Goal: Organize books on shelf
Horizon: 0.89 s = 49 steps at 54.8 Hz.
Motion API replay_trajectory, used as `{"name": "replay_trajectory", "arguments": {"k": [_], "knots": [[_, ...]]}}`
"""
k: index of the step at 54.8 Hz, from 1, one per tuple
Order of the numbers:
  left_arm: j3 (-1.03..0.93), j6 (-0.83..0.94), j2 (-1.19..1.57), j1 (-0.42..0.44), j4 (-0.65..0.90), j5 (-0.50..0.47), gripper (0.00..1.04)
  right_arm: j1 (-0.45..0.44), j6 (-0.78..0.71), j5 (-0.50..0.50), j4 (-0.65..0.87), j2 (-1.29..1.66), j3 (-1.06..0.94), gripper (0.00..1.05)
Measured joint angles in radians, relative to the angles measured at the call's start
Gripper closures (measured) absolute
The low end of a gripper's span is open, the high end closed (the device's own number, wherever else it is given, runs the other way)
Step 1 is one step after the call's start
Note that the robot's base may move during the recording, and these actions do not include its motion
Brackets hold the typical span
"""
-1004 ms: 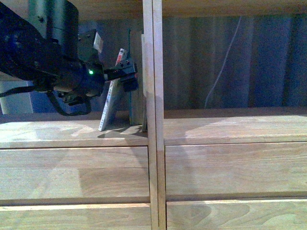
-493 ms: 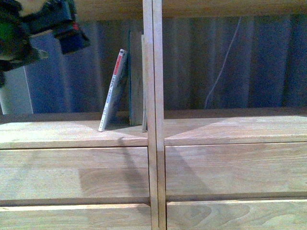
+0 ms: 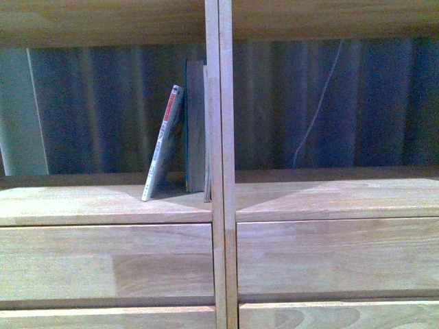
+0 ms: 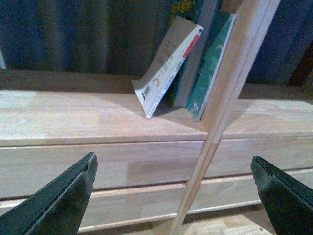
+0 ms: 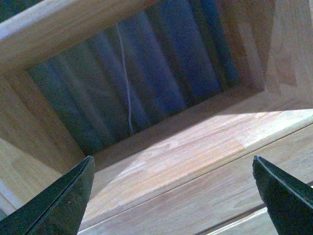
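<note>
Front view: paperback (image 3: 163, 142) leans on teal books (image 3: 195, 127), which stand against divider (image 3: 218, 137), propped.
Left gripper (image 4: 176, 196): spread, empty, short of divider.
Right gripper (image 5: 173, 196): spread, empty, facing bare compartment (image 5: 195, 142) beyond divider.

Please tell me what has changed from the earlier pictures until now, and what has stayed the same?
The left arm let go of the thin paperback, rose up and to the left, and has left the front view. Its left gripper is now open, back from the shelf. The paperback still leans against the teal books by the divider.
</note>
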Motion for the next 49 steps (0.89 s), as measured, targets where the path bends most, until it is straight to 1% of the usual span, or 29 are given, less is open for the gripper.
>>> {"name": "replay_trajectory", "arguments": {"k": [2, 3, 4, 5, 7, 8, 10, 11, 12, 13, 15, 16, 17, 19, 23, 25, 26, 28, 29, 31, 35, 36, 37, 49], "knots": [[-0.023, -0.001, -0.028, 0.013, -0.014, 0.007, 0.08, 0.001, -0.003, 0.001, -0.002, 0.0, -0.001, 0.07], [-0.045, 0.012, -0.05, 0.01, -0.005, -0.037, 0.11, 0.001, -0.003, 0.002, -0.003, 0.0, -0.001, 0.07], [-0.072, 0.031, -0.075, 0.0, 0.013, -0.108, 0.14, 0.001, -0.005, 0.002, -0.003, 0.0, -0.001, 0.07], [-0.085, 0.039, -0.088, -0.005, 0.021, -0.14, 0.16, 0.001, -0.005, 0.002, -0.003, 0.0, -0.001, 0.07], [-0.135, 0.071, -0.135, -0.02, 0.043, -0.254, 0.23, 0.001, -0.008, 0.003, -0.003, -0.001, -0.001, 0.07], [-0.145, 0.075, -0.145, -0.023, 0.046, -0.279, 0.24, 0.001, -0.009, 0.002, -0.003, -0.002, -0.001, 0.07], [-0.183, 0.097, -0.18, -0.037, 0.057, -0.361, 0.32, -0.013, -0.074, -0.092, -0.092, -0.019, 0.012, 0.12], [-0.19, 0.101, -0.187, -0.046, 0.059, -0.382, 0.33, -0.016, -0.094, -0.116, -0.12, -0.024, 0.014, 0.14], [-0.204, 0.106, -0.198, -0.061, 0.062, -0.432, 0.37, -0.018, -0.134, -0.156, -0.168, -0.038, 0.016, 0.17], [-0.217, 0.11, -0.207, -0.079, 0.066, -0.462, 0.4, -0.018, -0.174, -0.196, -0.211, -0.051, 0.012, 0.2], [-0.236, 0.117, -0.217, -0.099, 0.069, -0.483, 0.46, -0.017, -0.222, -0.238, -0.251, -0.068, -0.001, 0.25], [-0.248, 0.12, -0.226, -0.107, 0.072, -0.484, 0.49, -0.013, -0.264, -0.246, -0.259, -0.079, -0.014, 0.29], [-0.253, 0.123, -0.229, -0.111, 0.073, -0.484, 0.51, -0.011, -0.278, -0.248, -0.26, -0.084, -0.021, 0.3], [-0.275, 0.129, -0.242, -0.125, 0.076, -0.482, 0.58, -0.002, -0.318, -0.254, -0.259, -0.102, -0.05, 0.37], [-0.305, 0.132, -0.264, -0.127, 0.082, -0.489, 0.69, 0.005, -0.36, -0.243, -0.248, -0.131, -0.095, 0.47], [-0.325, 0.134, -0.283, -0.127, 0.085, -0.494, 0.78, 0.01, -0.381, -0.23, -0.239, -0.154, -0.132, 0.56], [-0.329, 0.134, -0.287, -0.127, 0.086, -0.494, 0.79, 0.012, -0.382, -0.229, -0.238, -0.159, -0.14, 0.58], [-0.347, 0.136, -0.306, -0.127, 0.086, -0.493, 0.88, 0.021, -0.394, -0.224, -0.23, -0.182, -0.173, 0.67], [-0.357, 0.137, -0.316, -0.128, 0.086, -0.493, 0.94, 0.03, -0.398, -0.216, -0.227, -0.195, -0.19, 0.72], [-0.375, 0.138, -0.334, -0.128, 0.086, -0.494, 1.02, 0.07, -0.402, -0.155, -0.225, -0.219, -0.216, 0.8], [-0.398, 0.139, -0.362, -0.128, 0.086, -0.494, 1.02, 0.106, -0.409, -0.146, -0.221, -0.254, -0.254, 0.95], [-0.406, 0.139, -0.371, -0.128, 0.085, -0.494, 1.02, 0.11, -0.412, -0.146, -0.221, -0.267, -0.267, 1.0], [-0.413, 0.139, -0.381, -0.128, 0.084, -0.494, 1.02, 0.11, -0.418, -0.142, -0.22, -0.279, -0.28, 1.02], [-0.46, 0.139, -0.46, -0.128, 0.053, -0.494, 1.02, 0.111, -0.418, -0.138, -0.24, -0.38, -0.357, 1.02]]}}
